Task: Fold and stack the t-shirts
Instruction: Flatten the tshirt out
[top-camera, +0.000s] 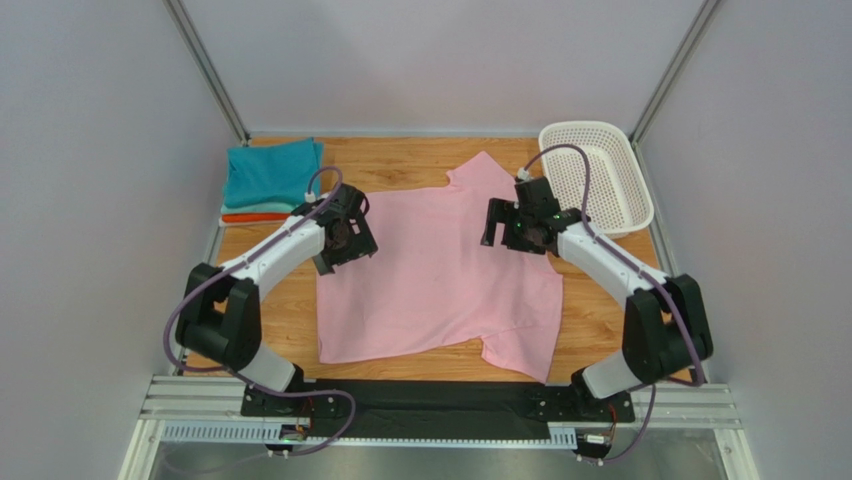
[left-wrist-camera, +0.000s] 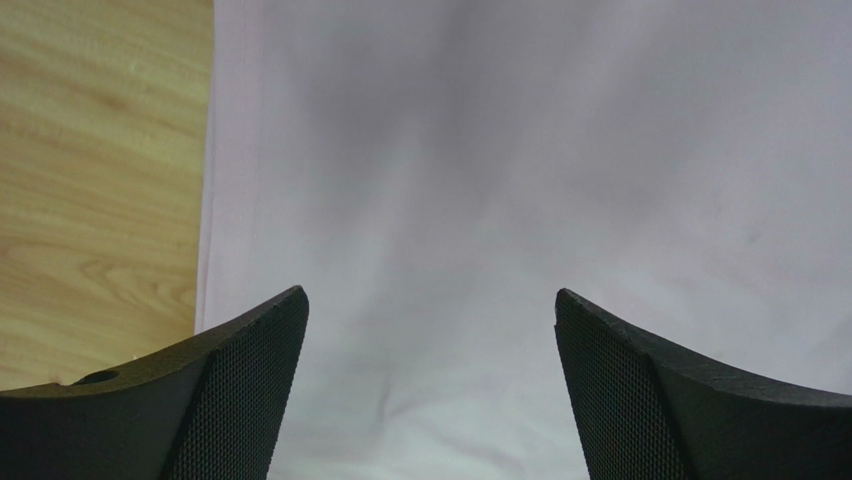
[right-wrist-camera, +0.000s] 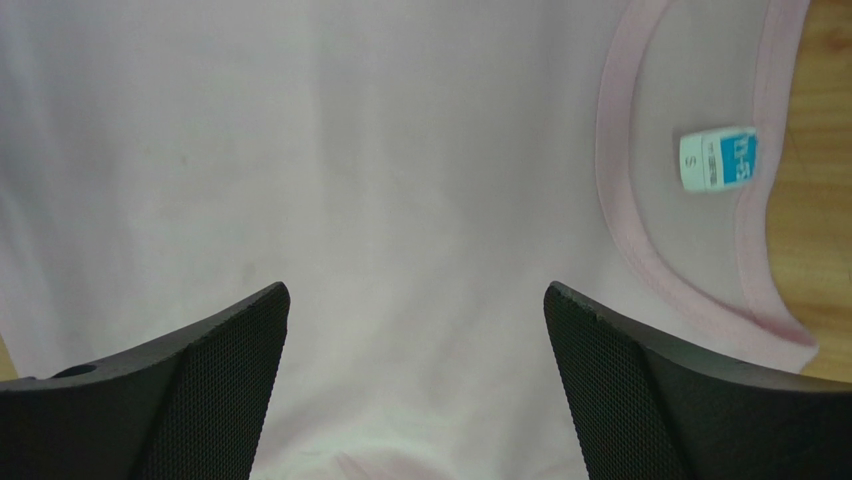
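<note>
Left gripper (left-wrist-camera: 430, 291) and right gripper (right-wrist-camera: 415, 285) hover, jaws spread, above the light-pink cotton t-shirt (top-camera: 440, 285); uneven pinches could skew the fold.

Pink tee (top-camera: 440, 280): unfolded, spread flat at the centre of the table (top-camera: 592, 325), lying sideways with collar right and hem left, neck label (right-wrist-camera: 718, 158) exposed. Teal tee (top-camera: 272, 172): folded, on top of the far-left stack. Orange tee (top-camera: 255, 217): at the bottom of that stack.

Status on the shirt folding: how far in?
Done: folded stack, teal on top, at far left. In hand: pink t-shirt spread flat, unfolded; left gripper and right gripper open above it, holding nothing. Left: fold it, add to stack.
</note>
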